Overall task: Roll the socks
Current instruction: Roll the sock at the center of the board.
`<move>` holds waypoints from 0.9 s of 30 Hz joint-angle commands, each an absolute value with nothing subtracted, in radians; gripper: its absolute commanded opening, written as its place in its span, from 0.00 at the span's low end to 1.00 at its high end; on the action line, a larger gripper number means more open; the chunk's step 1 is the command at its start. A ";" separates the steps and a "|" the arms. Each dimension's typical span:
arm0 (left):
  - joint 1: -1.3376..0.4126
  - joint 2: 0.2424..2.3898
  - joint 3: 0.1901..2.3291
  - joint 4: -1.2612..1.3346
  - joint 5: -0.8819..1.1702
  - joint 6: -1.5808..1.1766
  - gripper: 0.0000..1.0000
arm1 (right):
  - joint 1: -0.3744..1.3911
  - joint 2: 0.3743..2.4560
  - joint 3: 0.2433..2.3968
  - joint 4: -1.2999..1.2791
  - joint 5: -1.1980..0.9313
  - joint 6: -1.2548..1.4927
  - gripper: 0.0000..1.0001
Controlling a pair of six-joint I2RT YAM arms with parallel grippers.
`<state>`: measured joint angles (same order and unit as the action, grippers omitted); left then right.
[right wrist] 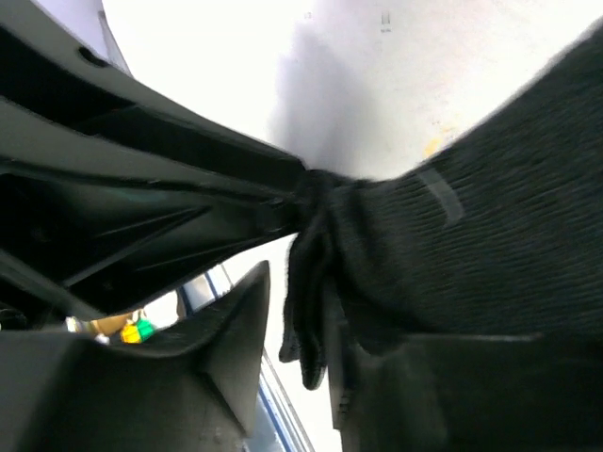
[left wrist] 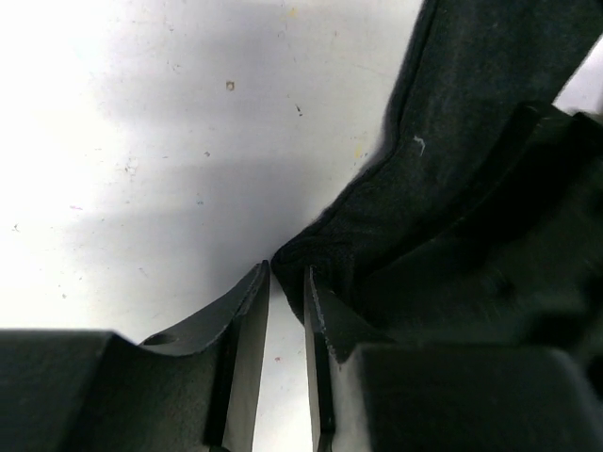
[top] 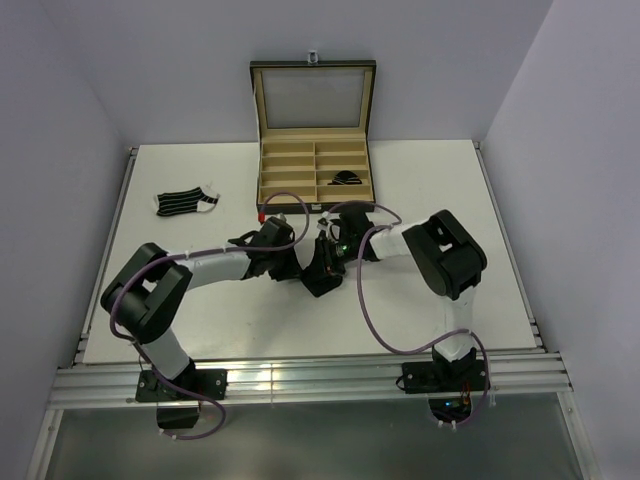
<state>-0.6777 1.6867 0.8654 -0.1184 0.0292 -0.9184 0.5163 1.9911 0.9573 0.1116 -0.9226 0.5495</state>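
At the middle of the white table (top: 430, 190) the two arms meet nose to nose, and the plain black sock (left wrist: 471, 169) is caught between them, so from above it shows only as a dark lump under the wrists. The left gripper (left wrist: 287, 282) has its tips pinched on a gathered corner of that sock; behind the tips a thin slit between the fingers shows bare table, and the rest of the cloth climbs away to the right past the outer side of one finger. The right gripper (right wrist: 301, 301) stands with its fingers apart: a limp fold of the sock hangs in the gap, light shows beside the fold, and the wider ribbed part of the sock spreads over the right-hand finger. In the right wrist view the dark body of the left gripper fills the upper left (it hides most of the table there). Well clear of the arms, near the left edge, a striped sock (top: 187, 202) lies flat. At the far edge stands the open box (top: 288, 172), lid upright, tan compartments facing up, with a small dark rolled bundle (top: 346, 178) in a right-hand compartment. A purple cable (top: 365, 310) loops low over the table near the right arm, and another arcs just in front of the box.
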 commanded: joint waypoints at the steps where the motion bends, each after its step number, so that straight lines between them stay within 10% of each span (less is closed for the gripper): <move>1: -0.698 1.736 0.891 -0.250 -0.093 -0.896 0.27 | 0.518 1.936 0.959 0.017 -0.799 0.497 0.39; 17: -0.716 1.801 0.942 -0.293 -0.103 -0.882 0.24 | 0.566 1.626 0.899 -0.129 -0.422 0.404 0.61; 27: -0.719 1.792 0.939 -0.288 -0.103 -0.880 0.24 | 0.784 1.427 0.715 0.064 -0.064 0.293 0.23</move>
